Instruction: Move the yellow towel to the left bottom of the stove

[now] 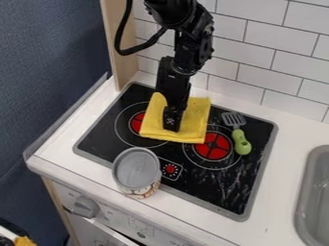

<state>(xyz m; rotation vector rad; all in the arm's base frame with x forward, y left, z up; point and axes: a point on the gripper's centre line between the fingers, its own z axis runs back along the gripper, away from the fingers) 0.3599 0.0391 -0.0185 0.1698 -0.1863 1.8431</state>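
My black gripper (pixel 172 126) hangs down over the middle of the stove's back half, its tip at the yellow towel (pixel 195 117). The towel lies flat and roughly square on the black stove top (pixel 122 141), partly covering the left and right burners. The gripper and arm hide a strip of the towel's middle. Whether any cloth is held between the fingertips cannot be made out.
A can with a grey lid (pixel 136 169) stands at the stove's front left edge. A spatula with a green handle (pixel 241 142) lies on the right burner's side. A grey sink (pixel 315 192) is at the far right, and a tiled wall (pixel 257 57) rises behind.
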